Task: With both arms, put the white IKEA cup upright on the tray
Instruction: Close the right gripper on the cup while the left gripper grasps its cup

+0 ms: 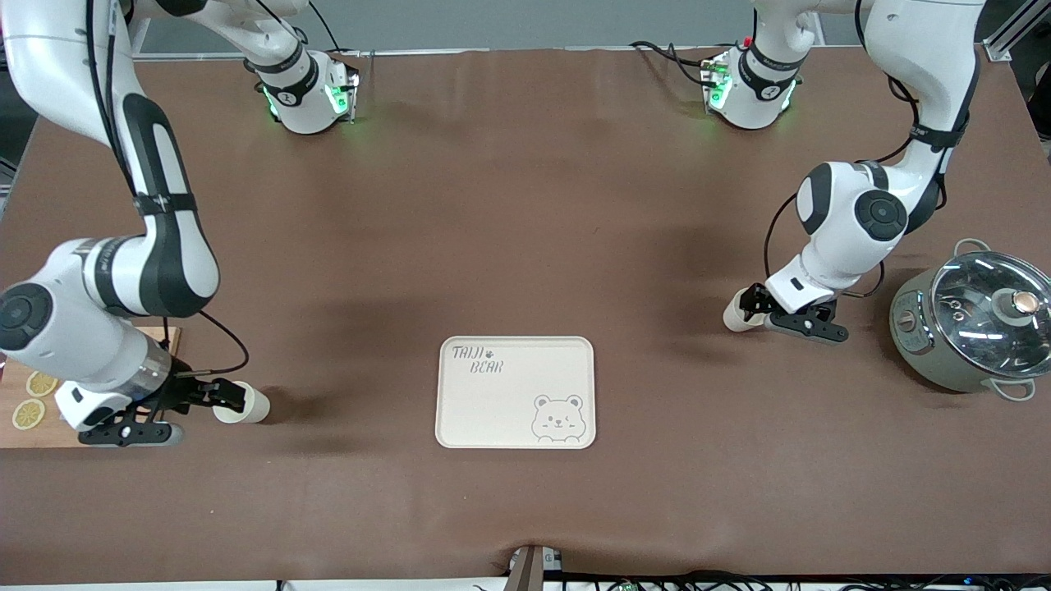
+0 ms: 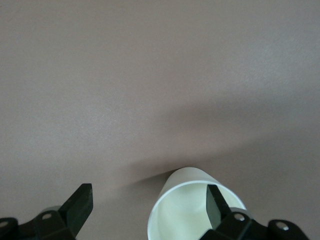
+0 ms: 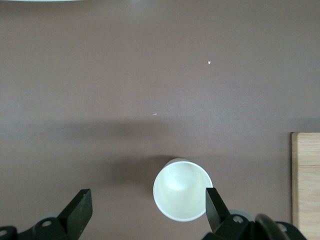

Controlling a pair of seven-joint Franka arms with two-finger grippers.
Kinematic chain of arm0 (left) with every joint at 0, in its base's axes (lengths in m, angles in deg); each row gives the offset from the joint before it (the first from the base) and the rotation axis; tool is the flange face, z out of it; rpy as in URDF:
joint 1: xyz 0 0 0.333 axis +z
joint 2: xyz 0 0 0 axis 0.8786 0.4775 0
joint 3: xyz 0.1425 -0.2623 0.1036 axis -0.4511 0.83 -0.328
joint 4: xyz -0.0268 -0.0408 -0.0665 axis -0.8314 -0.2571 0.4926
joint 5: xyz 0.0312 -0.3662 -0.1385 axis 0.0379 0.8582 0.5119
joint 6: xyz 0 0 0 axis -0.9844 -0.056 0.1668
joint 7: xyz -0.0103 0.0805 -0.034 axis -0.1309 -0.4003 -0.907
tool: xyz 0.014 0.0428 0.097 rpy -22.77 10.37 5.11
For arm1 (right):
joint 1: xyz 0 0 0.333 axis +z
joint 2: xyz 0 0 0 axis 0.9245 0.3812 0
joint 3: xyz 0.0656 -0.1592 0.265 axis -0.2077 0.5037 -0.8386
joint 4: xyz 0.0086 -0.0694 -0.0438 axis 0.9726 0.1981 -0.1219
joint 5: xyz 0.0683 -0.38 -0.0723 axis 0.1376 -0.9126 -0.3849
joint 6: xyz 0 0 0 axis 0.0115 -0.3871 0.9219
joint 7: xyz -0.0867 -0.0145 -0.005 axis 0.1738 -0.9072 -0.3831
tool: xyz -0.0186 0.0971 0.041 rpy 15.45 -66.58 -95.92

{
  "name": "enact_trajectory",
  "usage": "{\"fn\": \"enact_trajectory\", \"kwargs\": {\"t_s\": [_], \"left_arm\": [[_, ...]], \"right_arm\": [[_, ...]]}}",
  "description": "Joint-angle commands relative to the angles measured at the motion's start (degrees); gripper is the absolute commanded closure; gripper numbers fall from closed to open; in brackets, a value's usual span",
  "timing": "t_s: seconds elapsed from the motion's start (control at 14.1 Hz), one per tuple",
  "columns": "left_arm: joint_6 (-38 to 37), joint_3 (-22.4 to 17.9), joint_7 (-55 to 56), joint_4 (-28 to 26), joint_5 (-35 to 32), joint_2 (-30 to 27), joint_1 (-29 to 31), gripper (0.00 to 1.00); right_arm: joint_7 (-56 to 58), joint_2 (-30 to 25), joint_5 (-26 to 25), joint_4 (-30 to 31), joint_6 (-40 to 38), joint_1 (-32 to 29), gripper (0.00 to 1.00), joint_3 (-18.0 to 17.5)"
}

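Note:
The cream tray (image 1: 509, 414) with bear drawing lies in the table's middle, near the front camera. One white cup (image 1: 249, 406) stands mouth up toward the right arm's end of the table. My right gripper (image 1: 232, 397) hangs open over it, and the cup (image 3: 181, 196) sits under one finger (image 3: 215, 210). A second white cup (image 1: 733, 318) stands toward the left arm's end, farther from the camera than the tray. My left gripper (image 1: 749, 305) is open on it. One finger (image 2: 215, 206) dips inside that cup (image 2: 185, 210); the other finger (image 2: 80, 205) stays outside.
A grey pot with a glass lid (image 1: 977, 324) stands at the left arm's end of the table. A wooden cutting board (image 1: 25, 435) with lemon slices lies under the right arm, its edge (image 3: 306, 185) beside the cup. Brown cloth covers the table.

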Motion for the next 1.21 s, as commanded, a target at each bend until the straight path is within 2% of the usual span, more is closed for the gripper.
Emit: {"fn": "enact_trajectory", "kwargs": {"t_s": [0.0, 0.14, 0.21, 0.28, 0.71, 0.92, 0.99, 1.13], "left_arm": [[1.0, 0.2, -2.4, -0.2, 0.0, 0.4, 0.5, 0.0], [1.1, 0.2, -2.4, -0.2, 0.0, 0.9, 0.5, 0.0], [1.6, 0.2, -1.2, -0.4, 0.2, 0.9, 0.3, 0.36], [1.6, 0.1, -2.1, -0.4, 0.1, 0.9, 0.4, 0.99], [1.7, 0.2, 1.0, 2.0, 0.6, 2.1, -0.7, 1.0], [-0.3, 1.0, 8.4, 7.5, 0.7, 2.9, -3.3, 1.0], [-2.7, 1.0, 11.1, 10.3, 0.7, 3.8, -4.6, 1.0], [-9.4, 0.9, 16.5, 17.0, 0.7, 5.5, -7.2, 1.0]], "right_arm": [[0.6, 2.6, 0.6, -1.0, 1.5, -0.3, 0.0, 0.0], [0.6, 3.9, 0.6, -0.7, 1.8, -0.4, 0.0, 0.0], [0.6, 4.4, 0.6, -0.5, 1.8, -0.4, 0.0, 0.0], [0.6, 4.6, 0.6, -0.4, 1.8, -0.4, 0.0, 0.0], [0.5, 7.5, 0.7, -0.3, 1.9, -0.5, 0.0, 0.0], [0.4, 8.4, 0.8, -0.3, 2.4, -0.1, 0.0, 0.0], [0.4, 8.4, 0.7, -0.3, 2.2, -0.1, 0.09, 0.0], [0.4, 8.5, 0.7, -0.3, 1.8, 0.0, 0.36, 0.0]]}}
